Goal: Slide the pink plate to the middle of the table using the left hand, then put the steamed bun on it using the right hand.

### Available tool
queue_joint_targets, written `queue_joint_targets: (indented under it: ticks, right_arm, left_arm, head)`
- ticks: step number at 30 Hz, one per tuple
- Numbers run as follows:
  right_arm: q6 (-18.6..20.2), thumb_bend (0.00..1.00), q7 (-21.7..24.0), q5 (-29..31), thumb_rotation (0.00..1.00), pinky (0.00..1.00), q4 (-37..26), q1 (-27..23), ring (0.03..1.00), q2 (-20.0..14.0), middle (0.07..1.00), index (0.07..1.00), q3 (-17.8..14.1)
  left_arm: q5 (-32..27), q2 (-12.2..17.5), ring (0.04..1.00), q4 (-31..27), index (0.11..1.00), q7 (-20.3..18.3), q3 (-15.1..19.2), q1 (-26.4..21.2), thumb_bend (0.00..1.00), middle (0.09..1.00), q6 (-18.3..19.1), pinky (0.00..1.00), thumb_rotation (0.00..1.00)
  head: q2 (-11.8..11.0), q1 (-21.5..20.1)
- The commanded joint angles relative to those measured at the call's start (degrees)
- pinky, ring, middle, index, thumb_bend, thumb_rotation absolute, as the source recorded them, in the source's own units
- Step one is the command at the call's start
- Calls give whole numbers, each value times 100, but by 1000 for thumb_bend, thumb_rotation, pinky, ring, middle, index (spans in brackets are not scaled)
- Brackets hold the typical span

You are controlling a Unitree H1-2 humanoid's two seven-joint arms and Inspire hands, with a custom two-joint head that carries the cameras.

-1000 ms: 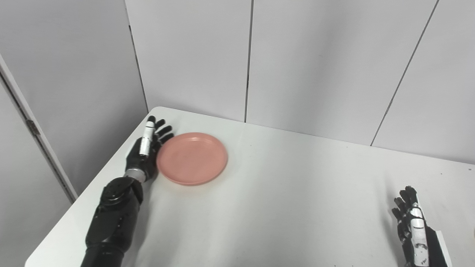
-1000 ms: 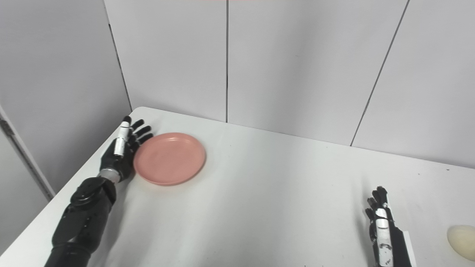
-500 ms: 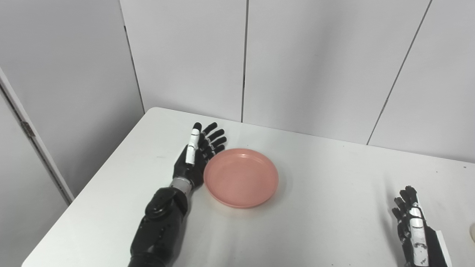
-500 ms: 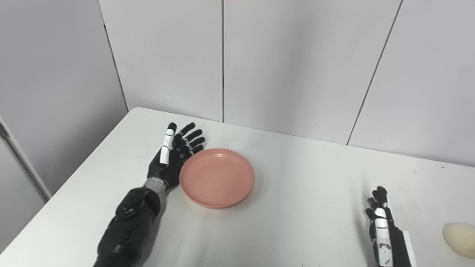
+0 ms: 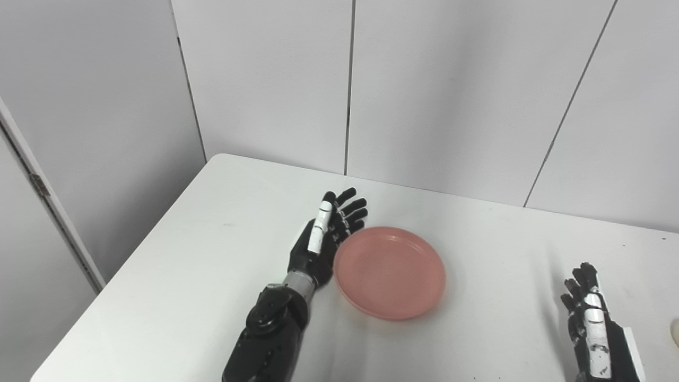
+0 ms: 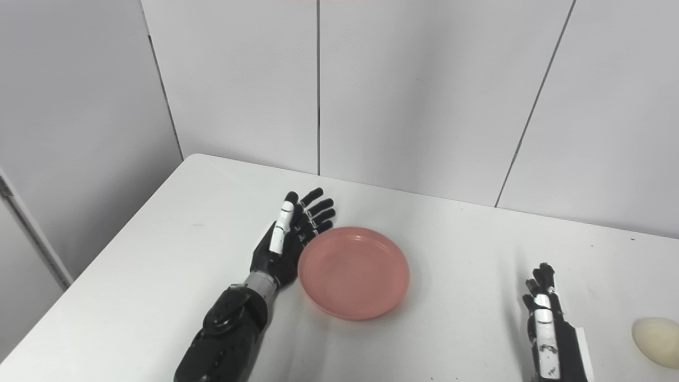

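A table [image 5: 159,276] fills the lower half of the frame, with wall panels [image 5: 451,90] standing behind it across the upper half. A plate [image 5: 390,271] lies on the table just right of the frame's centre. The left hand [image 5: 323,241] rests on its side directly against the plate's left edge, its arm entering from the bottom. The right hand [image 6: 546,323] sits at the lower right, well apart from the plate. A steamed bun [image 6: 655,334] lies on the table at the far right edge, right of that hand.
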Motion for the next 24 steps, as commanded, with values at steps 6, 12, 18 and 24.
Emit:
queue_joint_targets:
  ticks: [6, 12, 18, 24]
  right_arm:
    - [-325, 401, -11, 8, 852, 1000, 119, -175, 1000, 21, 1000, 1000, -30]
    - [-621, 463, -85, -211, 810, 1000, 369, -196, 968, 79, 978, 1000, 23]
    - [-596, 560, -169, -498, 811, 997, 382, -193, 948, 181, 974, 1000, 177]
    - [-507, 590, -351, -764, 797, 982, 402, -267, 943, 368, 963, 996, 281]
  left_arm:
    - [294, -198, 909, -360, 861, -61, -387, 407, 622, 880, -100, 988, 919]
    - [457, -398, 951, -795, 894, 27, -600, 806, 614, 916, -241, 1000, 876]
    - [525, -525, 968, -1325, 928, 78, -632, 1186, 586, 953, -164, 1000, 853]
    - [647, -428, 996, -1693, 962, 88, -799, 1405, 529, 989, 63, 1000, 899]
  head:
    - [98, -307]
    - [256, -1089]
    - [414, -1832]
    - [554, -2547]
